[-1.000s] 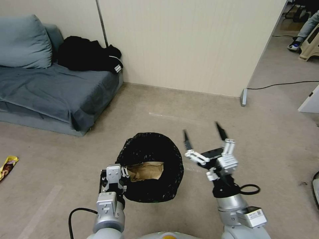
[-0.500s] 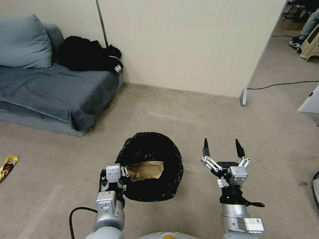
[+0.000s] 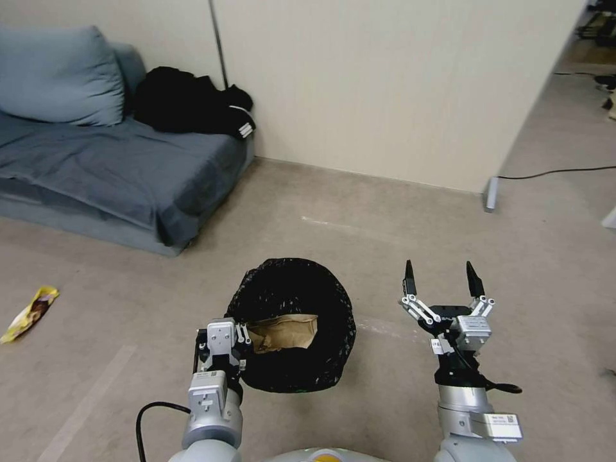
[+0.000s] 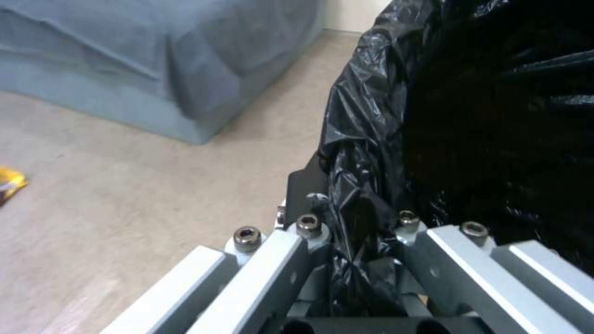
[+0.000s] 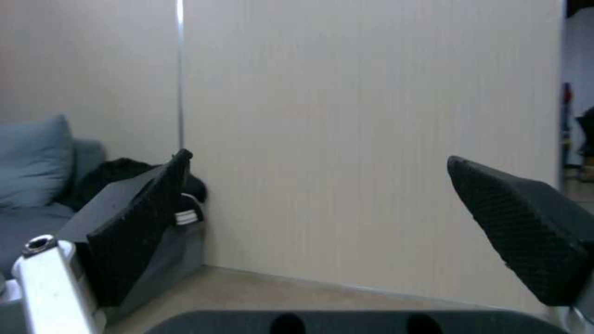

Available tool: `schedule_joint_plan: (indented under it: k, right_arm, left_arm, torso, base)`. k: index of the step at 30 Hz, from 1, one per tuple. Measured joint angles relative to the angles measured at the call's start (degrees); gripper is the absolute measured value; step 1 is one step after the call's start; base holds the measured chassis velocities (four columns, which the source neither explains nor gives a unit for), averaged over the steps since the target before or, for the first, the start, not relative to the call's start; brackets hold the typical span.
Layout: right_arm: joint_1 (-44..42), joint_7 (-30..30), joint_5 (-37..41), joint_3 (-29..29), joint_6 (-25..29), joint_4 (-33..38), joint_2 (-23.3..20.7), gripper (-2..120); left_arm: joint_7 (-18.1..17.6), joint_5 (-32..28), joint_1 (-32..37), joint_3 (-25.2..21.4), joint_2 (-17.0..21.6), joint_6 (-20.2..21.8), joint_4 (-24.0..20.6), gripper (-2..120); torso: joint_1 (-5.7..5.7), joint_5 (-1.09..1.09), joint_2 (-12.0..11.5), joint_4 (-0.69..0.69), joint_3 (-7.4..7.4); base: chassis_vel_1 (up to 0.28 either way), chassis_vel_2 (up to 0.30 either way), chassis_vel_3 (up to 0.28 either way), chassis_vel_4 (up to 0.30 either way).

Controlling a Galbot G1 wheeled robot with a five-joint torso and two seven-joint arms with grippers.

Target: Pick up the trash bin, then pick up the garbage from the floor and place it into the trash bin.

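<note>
- Garbage: yellow snack wrapper (image 3: 29, 313) lies on the floor (image 3: 359, 224) at far left, well apart from both arms, out in front of the sofa (image 3: 115, 173). Long axis runs diagonally, near end toward the robot's left, far end angled up and right.
- Left gripper (image 3: 221, 346) is clamped on the left rim of the trash bin (image 3: 292, 321); the left wrist view shows the black liner pinched between the fingers (image 4: 297, 260). Bin is held low in front of the robot, mouth up, brown paper bag (image 3: 282, 329) already inside.
- Right gripper (image 3: 441, 282) hangs free just right of the bin, jaws spread wide, nothing between them, pointing forward toward the wall (image 3: 385, 90).
- Key relation: wrapper sits left of the bin, so the busy left arm is nearer; the free right gripper is on the far side. My read: base has to turn left before the right arm can reach it.
</note>
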Motion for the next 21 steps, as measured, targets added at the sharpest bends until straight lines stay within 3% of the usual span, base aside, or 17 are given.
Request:
schedule_joint_plan:
  k: [21]
  right_arm:
    - [-0.1, -4.8, -0.4, -0.9, 0.3, -1.2, -0.6, 100]
  left_arm:
    - [0.0, 0.2, -0.2, -0.1, 0.1, 0.4, -0.5, 2]
  torso:
    - [0.0, 0.0, 0.0, 0.0, 0.0]
  base:
    - [0.118, 0.118, 0.12, 0.114]
